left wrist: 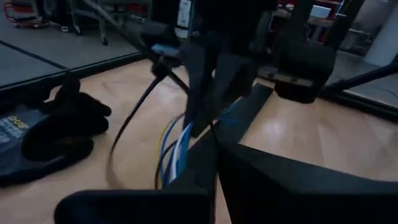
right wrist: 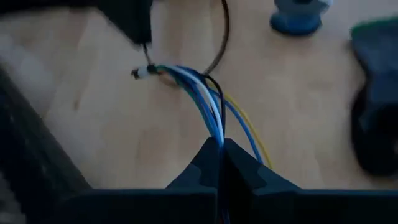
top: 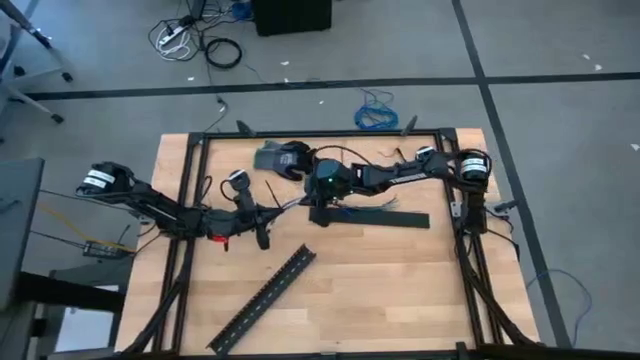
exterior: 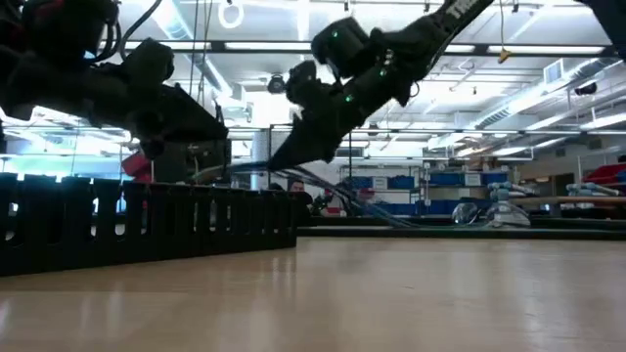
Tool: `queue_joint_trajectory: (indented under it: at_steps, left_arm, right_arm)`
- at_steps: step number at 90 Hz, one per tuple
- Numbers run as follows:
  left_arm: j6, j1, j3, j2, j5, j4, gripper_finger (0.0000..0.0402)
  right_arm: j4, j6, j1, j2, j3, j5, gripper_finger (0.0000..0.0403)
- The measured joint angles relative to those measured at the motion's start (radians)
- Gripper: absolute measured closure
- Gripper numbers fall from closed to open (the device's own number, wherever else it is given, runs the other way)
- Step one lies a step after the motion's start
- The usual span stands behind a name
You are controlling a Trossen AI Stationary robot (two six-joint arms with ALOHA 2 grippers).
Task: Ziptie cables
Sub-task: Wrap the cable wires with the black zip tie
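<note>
- My right gripper [right wrist: 222, 152] is pinched closed on the cables [right wrist: 205, 102]; in my right wrist view blue and white strands come straight out from between the two closed fingertips, while the yellow one and a blue one pass outside them, to the right.
- From that grip the bundle runs away from me toward my left gripper [top: 262, 218], so its long axis lies roughly left to right across the middle of the table [top: 400, 290].
- At the bundle's far end a thin black loop [right wrist: 219, 37], likely the tie, curls round beside the strands; I cannot tell whether it already circles them.
- My left gripper sits just left of the bundle's free end, fingers closed as far as my left wrist view shows; whether they hold anything I cannot tell.
- So, by my judgement, the right arm anchors and the left, nearer the loose end, must work along that axis.
- Near me lies a long slotted black strip [top: 264, 298]; a flat black strip [top: 385, 218] lies just right of my right gripper.
</note>
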Motion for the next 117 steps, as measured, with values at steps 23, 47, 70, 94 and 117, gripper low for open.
queue_joint_trajectory:
  at_steps: [23,47,70,94,117]
  left_arm:
    - [-0.001,0.0,-0.001,0.0,0.003,-0.033,0.0401]
    - [-0.003,0.0,-0.001,0.0,0.015,-0.038,0.0401]
    - [-0.009,0.0,-0.001,0.04,0.018,-0.061,0.0401]
    - [-0.005,0.0,0.007,0.136,0.028,-0.031,0.0401]
    - [0.09,0.0,0.079,0.183,0.049,-0.026,0.0401]
  right_arm:
    - [0.053,0.003,0.0,0.03,0.001,-0.03,0.0401]
    - [0.08,0.015,0.002,0.03,0.001,-0.03,0.033]
    - [0.082,0.06,0.002,0.03,0.059,-0.221,0.0223]
    - [0.1,0.056,-0.021,0.029,0.139,-0.273,0.0167]
    - [0.087,0.06,-0.053,0.029,0.14,-0.25,0.0178]
